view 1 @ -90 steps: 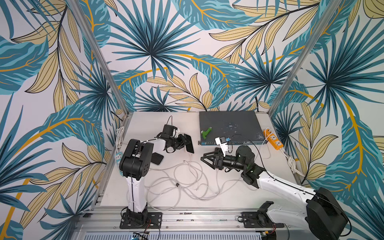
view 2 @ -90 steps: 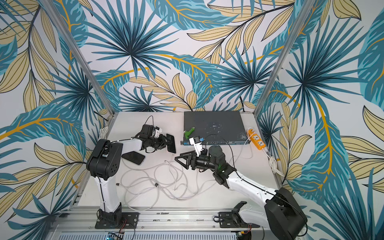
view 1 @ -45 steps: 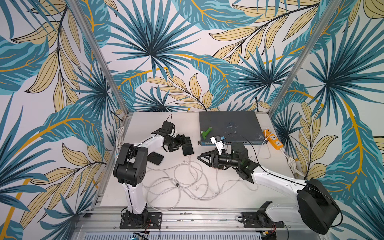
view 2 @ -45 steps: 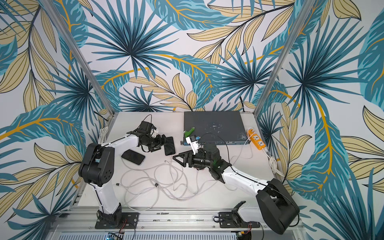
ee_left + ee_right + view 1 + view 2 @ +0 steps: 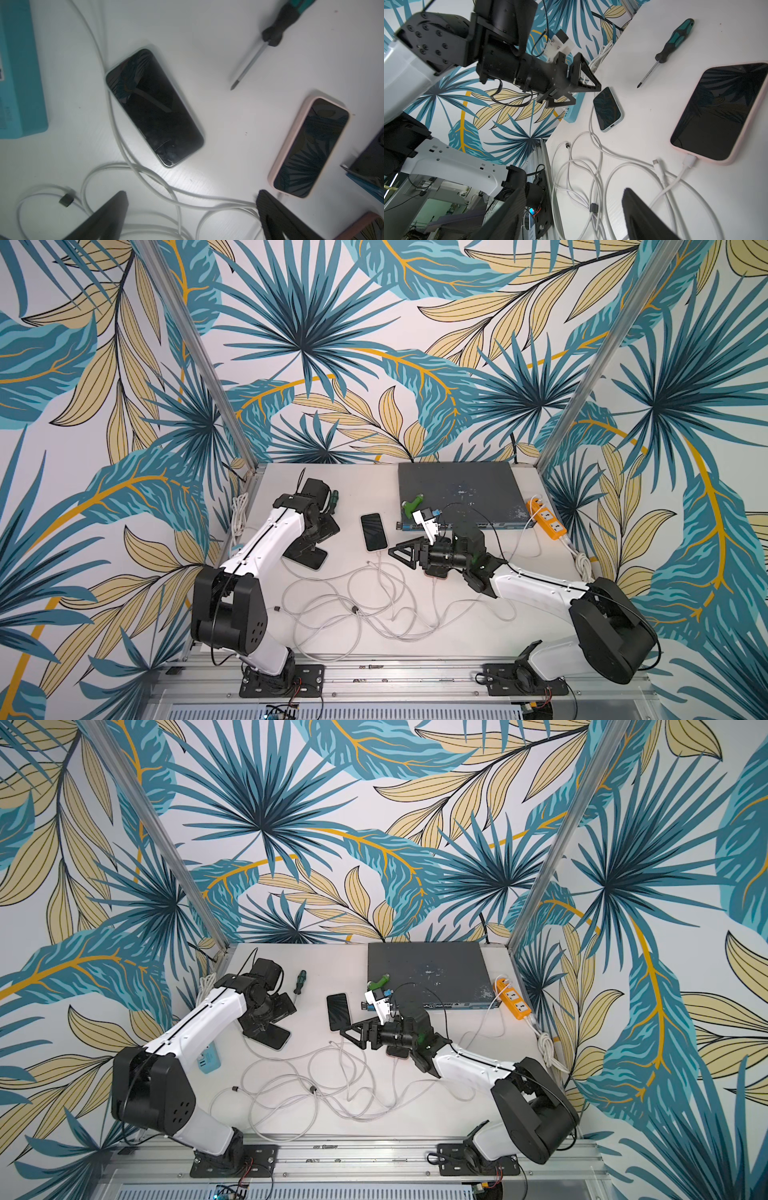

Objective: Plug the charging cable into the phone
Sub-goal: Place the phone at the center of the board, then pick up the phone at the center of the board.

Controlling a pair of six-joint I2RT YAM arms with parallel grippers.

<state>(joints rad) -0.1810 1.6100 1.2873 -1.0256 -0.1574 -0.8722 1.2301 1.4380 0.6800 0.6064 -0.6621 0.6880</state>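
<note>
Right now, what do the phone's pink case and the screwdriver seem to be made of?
Pink case: probably silicone, matte, with soft rounded edges. Screwdriver: handle looks like teal and black plastic, faintly glossy; shaft is bare grey metal.

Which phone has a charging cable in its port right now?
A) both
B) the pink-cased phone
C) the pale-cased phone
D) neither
B: in the right wrist view the white plug sits in the bottom edge of the pink-cased phone, while the pale-cased phone shows an empty port.
</note>
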